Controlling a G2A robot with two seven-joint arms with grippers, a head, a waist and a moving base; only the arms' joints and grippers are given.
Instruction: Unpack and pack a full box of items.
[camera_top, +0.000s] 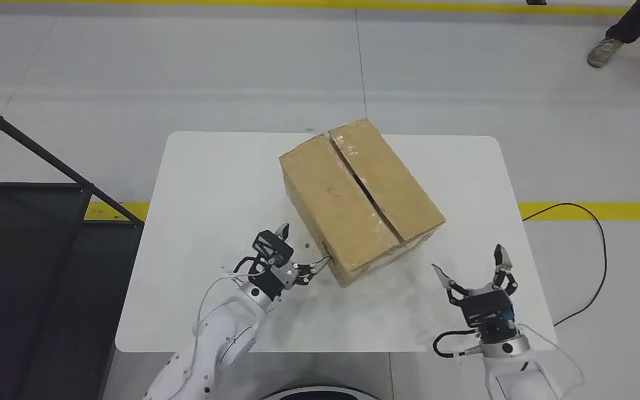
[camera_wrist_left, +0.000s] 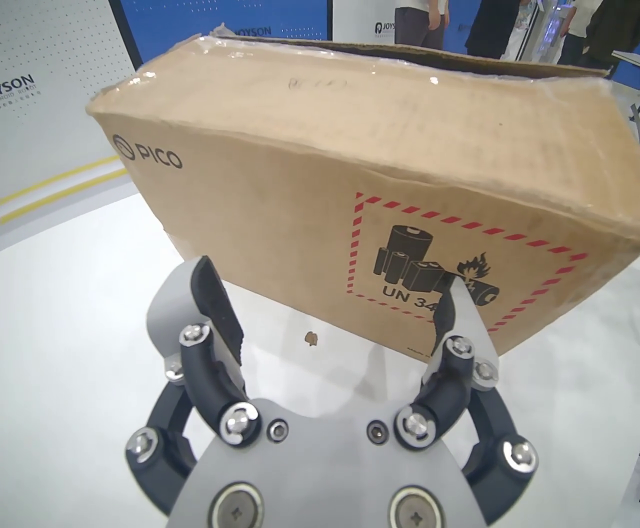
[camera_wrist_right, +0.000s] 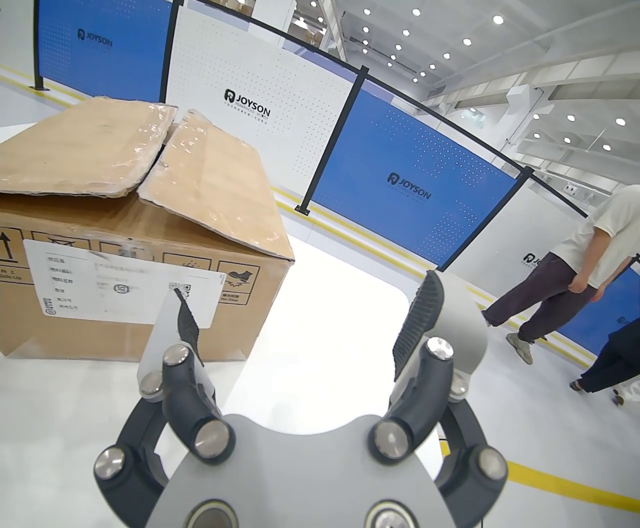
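Unpacking seems not yet begun: the box (camera_top: 360, 195) sits with flaps down. The left gripper (camera_top: 304, 247) and right gripper (camera_top: 468, 262) gape empty near it. Next, probably, a flap needs lifting.

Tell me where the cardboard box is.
Top view: the cardboard box sits skewed in the middle of the white table, its near corner just beside the open left claw.

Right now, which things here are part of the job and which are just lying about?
Job: cardboard box; left claw, open beside it; right claw, open.
Lying about: small brown scrap on the white table; black cable beyond the table.
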